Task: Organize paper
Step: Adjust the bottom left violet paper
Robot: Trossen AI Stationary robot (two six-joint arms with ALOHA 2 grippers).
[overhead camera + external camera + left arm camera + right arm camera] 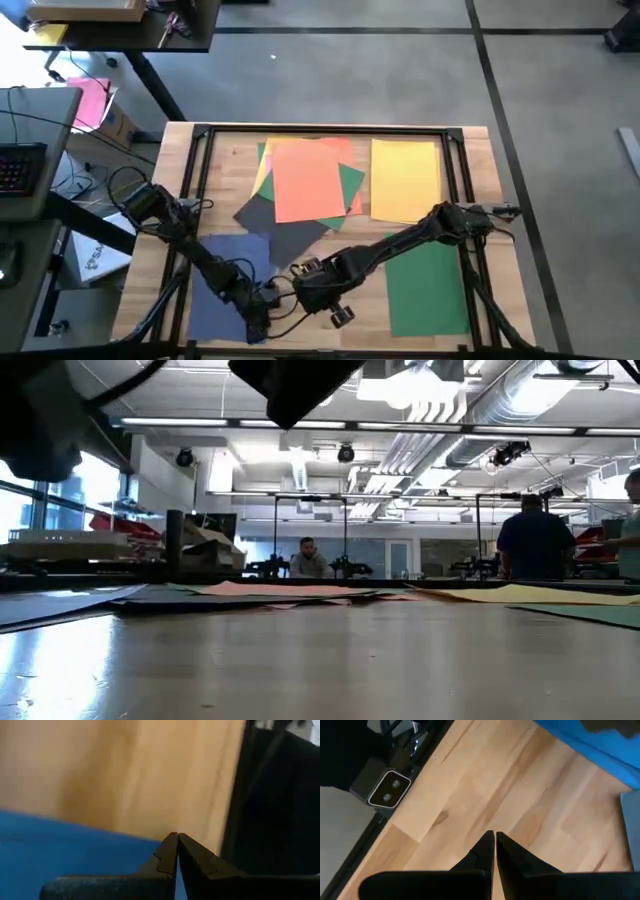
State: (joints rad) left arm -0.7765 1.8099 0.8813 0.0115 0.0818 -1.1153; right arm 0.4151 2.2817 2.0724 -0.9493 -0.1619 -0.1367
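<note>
Both arms sat low at the near edge of the table [470,150]. Left gripper [177,837] had its fingers pinched together w/ nothing between them, tips just over the blue sheet's [228,280] edge. Right gripper [495,836] was closed too, empty, bare wood under its tips, blue sheet off ahead of them. Most of the other paper lay well beyond both: orange [308,178] topping a messy pile, yellow [404,178] apart; green lay under the right arm. Risk imo: closed tips dragging could crumple the blue sheet, and the two wrists were close enough to bump.
</note>
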